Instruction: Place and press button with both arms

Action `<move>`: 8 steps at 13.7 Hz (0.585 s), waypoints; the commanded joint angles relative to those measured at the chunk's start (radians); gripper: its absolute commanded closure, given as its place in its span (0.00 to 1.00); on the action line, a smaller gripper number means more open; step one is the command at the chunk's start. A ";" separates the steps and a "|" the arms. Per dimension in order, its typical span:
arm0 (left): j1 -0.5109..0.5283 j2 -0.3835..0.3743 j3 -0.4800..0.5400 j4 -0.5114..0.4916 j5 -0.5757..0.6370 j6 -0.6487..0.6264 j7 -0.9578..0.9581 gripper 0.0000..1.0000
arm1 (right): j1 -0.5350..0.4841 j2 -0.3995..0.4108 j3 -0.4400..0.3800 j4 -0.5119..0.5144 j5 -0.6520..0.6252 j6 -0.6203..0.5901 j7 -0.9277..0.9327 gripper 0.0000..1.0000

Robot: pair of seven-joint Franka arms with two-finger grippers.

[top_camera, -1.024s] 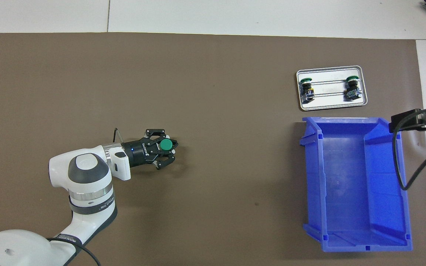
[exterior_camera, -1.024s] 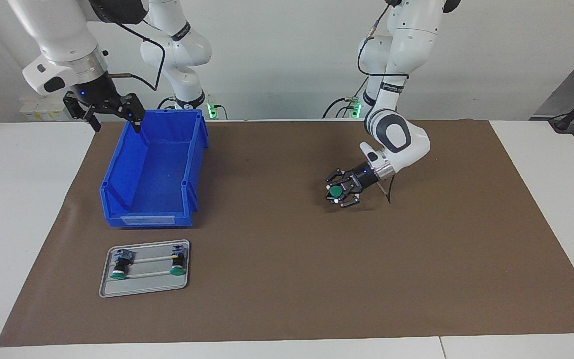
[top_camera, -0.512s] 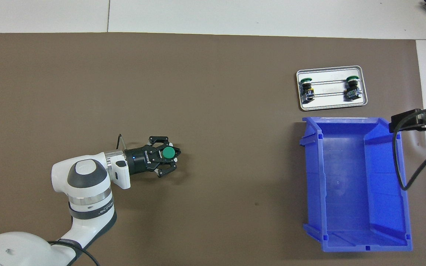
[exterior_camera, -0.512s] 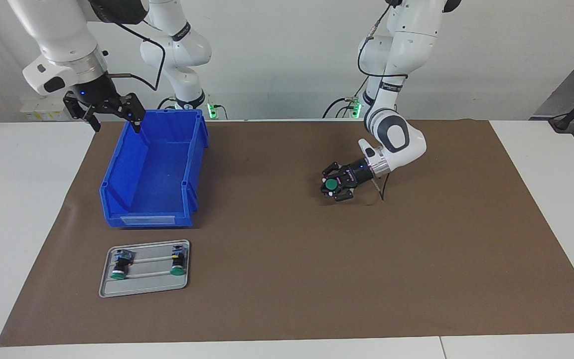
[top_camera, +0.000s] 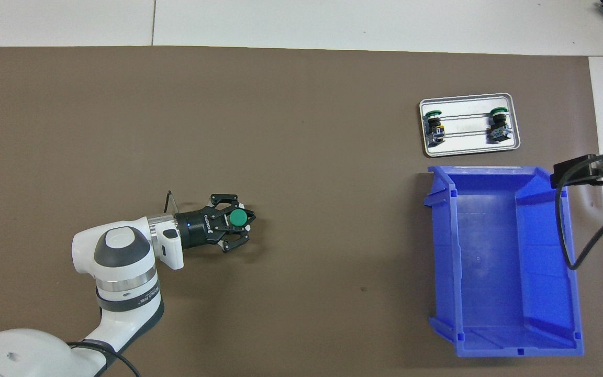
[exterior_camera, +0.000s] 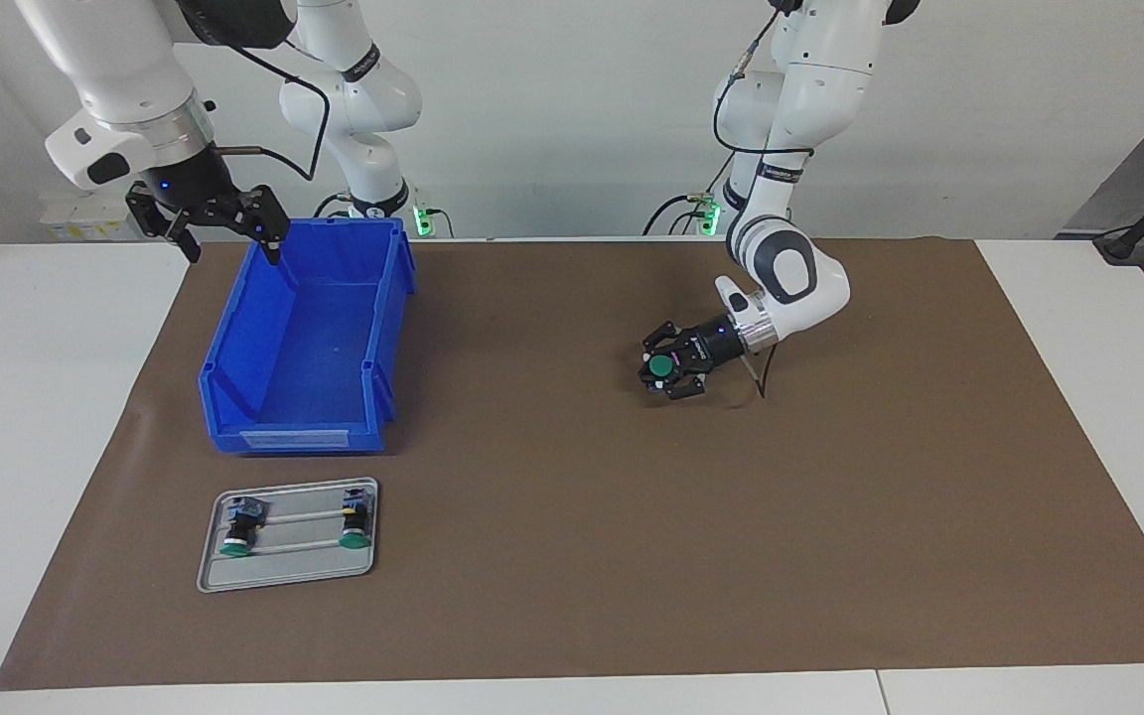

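While the left gripper (exterior_camera: 669,372) clamps the button (exterior_camera: 663,366) low over the mat, cap up, the wide-open right gripper (exterior_camera: 224,223) waits well apart above the blue bin's (exterior_camera: 234,397) rim.

Blue bin (exterior_camera: 306,343) beside grey tray (exterior_camera: 289,561) on brown mat (exterior_camera: 632,556)

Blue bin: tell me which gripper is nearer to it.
Right. The right gripper hangs open above the blue bin at its rim nearest the grey tray. The left gripper holds a green button over the mat toward the left arm's end.
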 commanded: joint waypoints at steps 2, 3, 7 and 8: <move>0.000 -0.027 0.008 -0.055 -0.017 0.002 0.031 0.62 | -0.007 -0.020 0.004 -0.020 0.017 0.003 -0.018 0.00; 0.000 -0.027 0.008 -0.055 -0.017 0.002 0.030 0.62 | -0.007 -0.020 0.004 -0.020 0.017 0.003 -0.018 0.00; -0.001 -0.027 0.008 -0.056 -0.018 0.010 0.027 0.49 | -0.007 -0.020 0.004 -0.020 0.017 0.003 -0.018 0.00; -0.004 -0.027 0.008 -0.059 -0.017 0.021 0.027 0.43 | -0.007 -0.020 0.004 -0.020 0.017 0.003 -0.018 0.00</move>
